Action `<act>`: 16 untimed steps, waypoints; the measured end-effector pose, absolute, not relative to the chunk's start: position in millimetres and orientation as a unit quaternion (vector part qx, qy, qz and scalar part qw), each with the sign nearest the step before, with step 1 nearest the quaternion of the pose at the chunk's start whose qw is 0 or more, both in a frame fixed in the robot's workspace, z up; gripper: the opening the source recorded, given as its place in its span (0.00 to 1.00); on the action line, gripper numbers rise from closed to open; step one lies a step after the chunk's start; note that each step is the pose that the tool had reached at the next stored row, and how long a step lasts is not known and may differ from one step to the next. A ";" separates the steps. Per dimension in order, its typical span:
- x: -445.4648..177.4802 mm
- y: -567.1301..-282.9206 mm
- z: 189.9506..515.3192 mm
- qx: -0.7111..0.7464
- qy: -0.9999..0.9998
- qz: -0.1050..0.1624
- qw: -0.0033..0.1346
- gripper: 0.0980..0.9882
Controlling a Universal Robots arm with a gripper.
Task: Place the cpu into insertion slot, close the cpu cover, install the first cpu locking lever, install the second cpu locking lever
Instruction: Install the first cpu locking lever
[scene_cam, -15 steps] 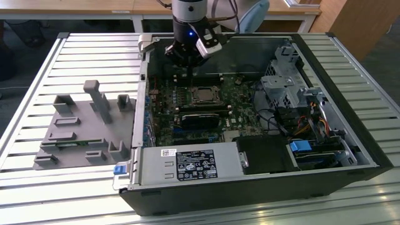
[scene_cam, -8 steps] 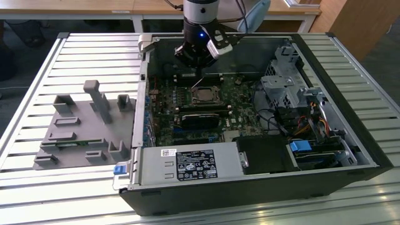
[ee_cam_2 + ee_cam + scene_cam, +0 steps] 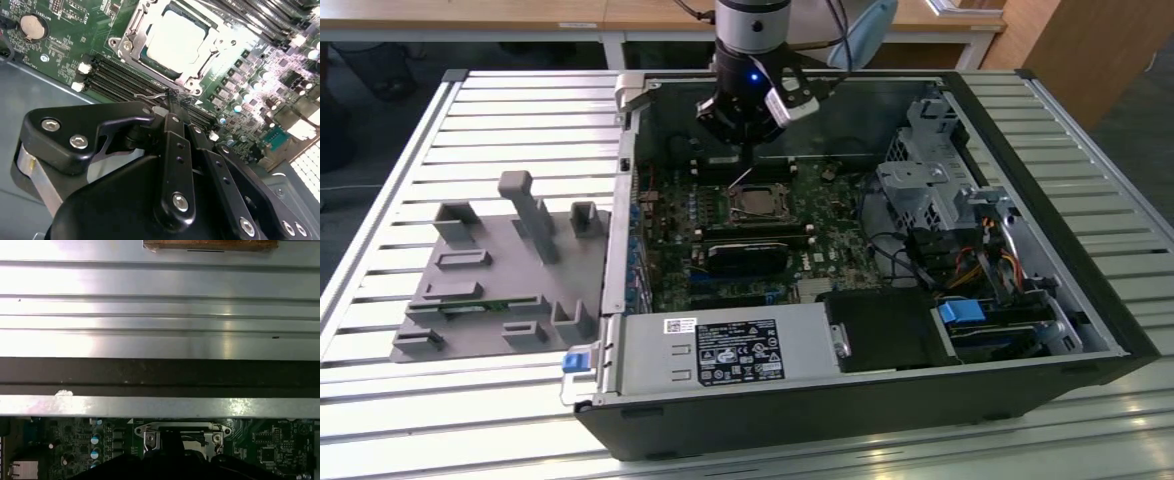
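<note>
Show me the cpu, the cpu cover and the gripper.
cpu (image 3: 175, 42), second wrist view, middle of its metal top.
cpu cover (image 3: 132, 30), second wrist view, side bar of its silver frame.
gripper (image 3: 172, 105), second wrist view, its black tip.

the single arm (image 3: 750, 25) comes down almost vertically from above in the exterior view, its pale cylindrical wrist section ending in a black housing with 1 small blue light (image 3: 755, 75) lit. below it the black gripper (image 3: 744, 160) points straight down, a light-coloured bracket (image 3: 797, 103) jutting from the wrist toward the exterior view's right. in the second wrist view the gripper (image 3: 172, 102) shows its bolted black linkages, and the 2 slim fingers (image 3: 176, 150) are drawn together, their tips closed on the end of a thin wire locking lever (image 3: 152, 94).
</note>
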State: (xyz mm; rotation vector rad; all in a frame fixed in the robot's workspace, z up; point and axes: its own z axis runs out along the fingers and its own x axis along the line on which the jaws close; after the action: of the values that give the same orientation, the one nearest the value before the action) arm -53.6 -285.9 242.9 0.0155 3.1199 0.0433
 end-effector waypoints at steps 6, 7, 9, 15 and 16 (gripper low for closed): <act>-50.6 -284.6 239.6 0.006 1.000 0.014 0.011 0.01; -50.3 -284.0 239.2 0.006 1.000 0.014 0.011 0.01; -49.8 -282.9 238.4 0.006 1.000 0.014 0.011 0.01; -45.7 -280.5 235.5 0.006 1.000 0.014 0.011 0.01; -44.5 -280.3 234.9 0.006 1.000 0.014 0.011 0.01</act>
State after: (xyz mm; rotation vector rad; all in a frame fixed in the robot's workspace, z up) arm -44.5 -280.3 234.9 0.0193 3.1201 0.0429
